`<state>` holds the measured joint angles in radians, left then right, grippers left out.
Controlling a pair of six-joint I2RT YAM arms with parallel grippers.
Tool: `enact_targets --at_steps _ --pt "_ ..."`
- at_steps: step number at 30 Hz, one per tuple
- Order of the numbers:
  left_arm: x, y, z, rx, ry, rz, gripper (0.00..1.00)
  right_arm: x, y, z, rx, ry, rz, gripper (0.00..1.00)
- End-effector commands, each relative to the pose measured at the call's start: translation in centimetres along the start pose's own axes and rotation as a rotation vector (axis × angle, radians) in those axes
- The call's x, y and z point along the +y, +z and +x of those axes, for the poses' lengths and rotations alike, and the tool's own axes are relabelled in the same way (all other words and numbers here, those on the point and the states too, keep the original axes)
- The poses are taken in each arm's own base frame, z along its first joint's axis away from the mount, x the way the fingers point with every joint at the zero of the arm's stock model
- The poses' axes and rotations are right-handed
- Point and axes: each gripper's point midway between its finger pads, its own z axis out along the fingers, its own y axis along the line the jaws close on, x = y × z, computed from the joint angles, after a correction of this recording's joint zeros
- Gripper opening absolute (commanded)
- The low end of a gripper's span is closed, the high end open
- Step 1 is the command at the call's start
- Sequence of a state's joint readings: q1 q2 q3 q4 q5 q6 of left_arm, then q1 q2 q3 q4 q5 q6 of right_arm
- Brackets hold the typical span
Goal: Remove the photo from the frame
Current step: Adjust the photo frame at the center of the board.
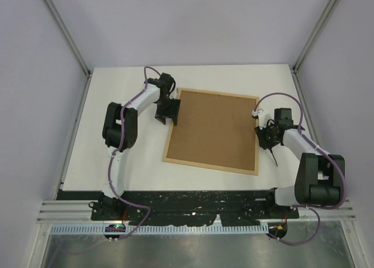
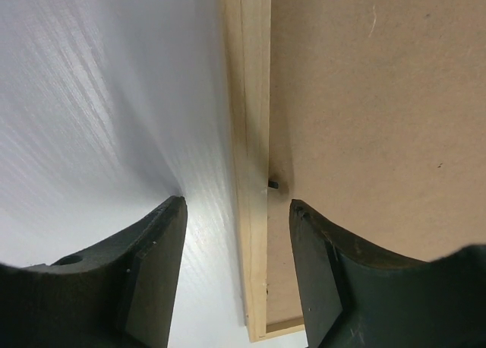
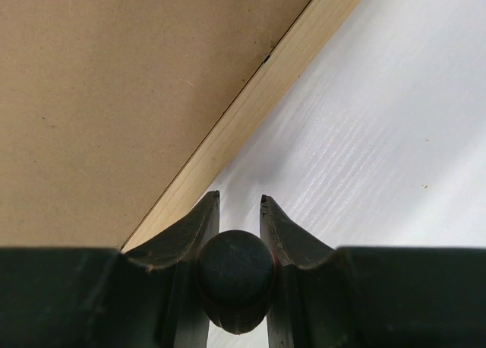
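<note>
Left tool (image 1: 168, 119) hangs at the left side of the frame (image 1: 211, 130), near its far corner, with its jaws standing apart and nothing between them in a grip. In the wrist view one of its fingers (image 2: 152, 272) is over the white worktop (image 1: 117, 81) and the other is over the brown back board (image 2: 380, 120), so the pale wooden edge (image 2: 252, 97) runs up through the gap. A small black tab (image 2: 273, 184) sits where that edge meets the board, just ahead of the fingertips. The frame lies flat near the middle of the worktop, back side up and turned slightly askew; the photo does not show in any view. The right tool (image 3: 239, 202) is just off the frame's right edge, over bare worktop, closed on the dark rounded handle of a screwdriver (image 3: 235, 276). From above, the thin shaft points toward the near side of the worktop.
</note>
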<state>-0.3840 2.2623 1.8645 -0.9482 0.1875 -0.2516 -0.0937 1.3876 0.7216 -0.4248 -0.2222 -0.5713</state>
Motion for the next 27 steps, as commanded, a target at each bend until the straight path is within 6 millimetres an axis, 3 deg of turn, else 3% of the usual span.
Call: enact_targets --at_steps 1,19,27 --pt "0.3 -0.7 -0.5 -0.01 0.024 -0.057 0.58 0.2 -0.8 -1.4 -0.068 -0.008 0.006 0.08" --pt "-1.3 -0.2 -1.5 -0.033 0.044 -0.076 0.51 1.0 -1.7 -2.2 -0.118 -0.021 -0.02 0.08" --pt "-1.4 -0.2 -1.9 -0.043 0.056 -0.098 0.39 1.2 -2.0 -2.3 -0.127 -0.029 -0.026 0.08"
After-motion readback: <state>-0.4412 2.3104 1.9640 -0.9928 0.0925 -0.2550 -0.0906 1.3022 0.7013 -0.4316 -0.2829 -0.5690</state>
